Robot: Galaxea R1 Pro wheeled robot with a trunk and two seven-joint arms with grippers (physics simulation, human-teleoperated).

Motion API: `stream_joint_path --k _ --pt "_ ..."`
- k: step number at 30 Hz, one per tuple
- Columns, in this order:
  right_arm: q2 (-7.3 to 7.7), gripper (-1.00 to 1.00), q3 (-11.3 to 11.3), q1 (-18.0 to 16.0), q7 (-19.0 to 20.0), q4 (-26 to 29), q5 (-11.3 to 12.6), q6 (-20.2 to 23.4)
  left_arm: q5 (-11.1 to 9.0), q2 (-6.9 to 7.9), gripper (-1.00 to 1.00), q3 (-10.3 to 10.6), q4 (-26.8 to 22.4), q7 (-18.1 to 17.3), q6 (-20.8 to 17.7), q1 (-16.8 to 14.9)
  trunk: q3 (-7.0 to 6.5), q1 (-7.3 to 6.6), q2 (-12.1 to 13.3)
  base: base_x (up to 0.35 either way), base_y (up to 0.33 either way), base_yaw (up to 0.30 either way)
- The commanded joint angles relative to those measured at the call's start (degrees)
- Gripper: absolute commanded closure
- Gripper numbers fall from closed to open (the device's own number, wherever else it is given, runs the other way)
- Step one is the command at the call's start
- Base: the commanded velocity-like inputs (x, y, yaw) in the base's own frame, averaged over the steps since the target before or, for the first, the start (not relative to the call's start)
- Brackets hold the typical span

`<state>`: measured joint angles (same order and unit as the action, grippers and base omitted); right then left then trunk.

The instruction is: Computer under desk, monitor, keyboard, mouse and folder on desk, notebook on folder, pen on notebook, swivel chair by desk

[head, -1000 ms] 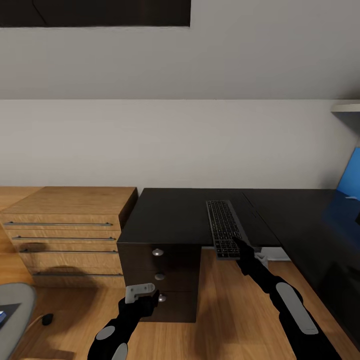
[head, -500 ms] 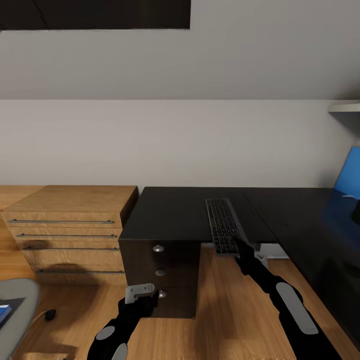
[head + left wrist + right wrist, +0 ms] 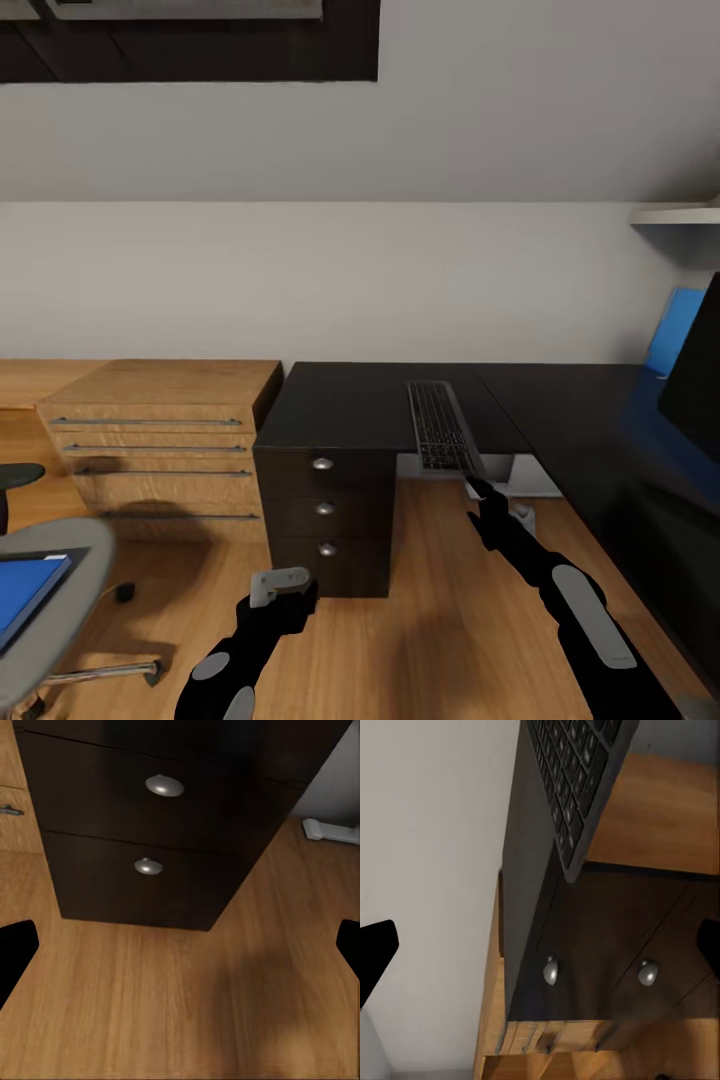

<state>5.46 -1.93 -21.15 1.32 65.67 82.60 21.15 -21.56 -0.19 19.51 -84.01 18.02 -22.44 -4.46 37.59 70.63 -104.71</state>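
Black worktop (image 3: 350, 405), L-shaped, against the white wall under the sloped ceiling; we log it as the desk, with a black three-drawer unit (image 3: 325, 520) below its left end, round silver knobs (image 3: 165, 786) on the drawer fronts.

Keyboard (image 3: 438, 427): slim, black keys in a grey frame, lying on the worktop with its near end jutting past the front edge. We see the same overhang from above in the right wrist view (image 3: 574, 787).

Monitor (image 3: 697, 372): dark flat screen, cut off at the right edge of the head view, standing on the right wing of the worktop. Blue wall panel (image 3: 672, 342) behind it.

Swivel chair (image 3: 50, 590): grey seat at lower left on the wood floor, well apart from the desk; black armrest (image 3: 18, 476) and chrome base leg (image 3: 105, 673) visible.

Folder (image 3: 30, 595): bright blue, flat on the chair seat.

Light-wood drawer chest (image 3: 160, 440): four drawers with long metal handles, just beside the drawer unit.

Small dark object (image 3: 124, 592) on the floor near the chair; we cannot tell what it is.

Left claw (image 3: 280, 588): low over the floor in front of the drawer unit, fingers spread wide, nothing between them.

Right claw (image 3: 472, 487): just below the keyboard's overhanging end, apart from it, fingers likewise spread, nothing held.
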Motion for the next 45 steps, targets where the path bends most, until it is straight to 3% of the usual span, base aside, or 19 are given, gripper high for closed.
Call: stream_joint_path --k 1,11,23,29,32,33,36,37,41,42,45 --pt "-0.01 -1.00 -0.1 0.0 0.1 0.0 0.2 0.3 -0.6 0.01 -1.00 0.1 -0.1 0.5 -0.1 0.0 0.06 -0.04 0.0 -0.326 0.000 0.000" --pt "-0.17 -1.00 0.2 -0.1 0.0 -0.3 -0.9 0.2 -0.7 0.01 -1.00 0.1 0.8 0.5 -0.1 0.0 0.06 -0.04 0.0 -0.331 -0.019 0.000" --pt "-0.67 -1.00 3.4 0.0 0.3 -1.7 -10.9 -0.1 -0.7 0.42 -1.00 -0.1 2.9 0.6 0.1 0.0 0.06 -0.04 0.0 -0.149 -0.054 0.000" --pt "-1.25 -1.00 6.0 0.0 0.1 -3.0 -14.3 -0.3 -0.9 2.53 -1.00 -0.3 7.0 0.7 0.1 0.0 -0.30 -0.48 0.8 -0.011 -0.004 0.000" --pt "-1.42 -1.00 9.1 0.0 -0.3 -4.4 -18.5 -0.9 -0.9 3.19 -1.00 -0.8 8.8 0.8 0.2 0.0 -0.84 -1.14 2.0 -0.003 -0.001 0.000" --pt "-1.50 -1.00 11.1 0.0 -1.0 -5.3 -22.0 -2.2 -0.9 3.42 -1.00 -1.7 9.8 0.8 0.2 0.0 -1.02 -1.36 2.4 -0.002 -0.001 0.000" --pt "-1.68 -1.00 13.0 0.0 -3.1 -6.4 -27.1 -5.1 -0.9 3.53 -1.00 -3.5 11.1 0.7 0.3 0.0 -1.56 -2.02 3.6 -0.001 0.000 0.000" --pt "-2.05 -1.00 13.8 0.0 -5.4 -7.0 -29.7 -7.2 -1.0 3.54 -1.00 -4.6 11.8 0.7 0.2 0.0 -1.74 -2.24 4.0 0.000 0.000 0.000" --pt "-3.48 -1.00 15.3 0.0 -12.6 -8.4 -33.7 -10.2 -1.0 3.49 -1.00 -5.8 13.8 0.6 0.2 0.0 -2.46 -3.12 5.6 0.000 0.000 0.000" --pt "-4.03 -1.00 16.7 0.0 -17.1 -9.2 -35.8 -10.9 -1.0 3.47 -1.00 -6.1 14.7 0.6 0.2 0.0 -2.64 -3.34 6.0 0.000 0.000 0.000" --pt "-4.60 -1.00 20.0 0.0 -24.1 -11.2 -39.6 -11.6 -1.0 3.46 -1.00 -6.4 15.5 0.5 0.2 0.0 -3.18 -4.00 7.2 0.000 0.000 0.000"
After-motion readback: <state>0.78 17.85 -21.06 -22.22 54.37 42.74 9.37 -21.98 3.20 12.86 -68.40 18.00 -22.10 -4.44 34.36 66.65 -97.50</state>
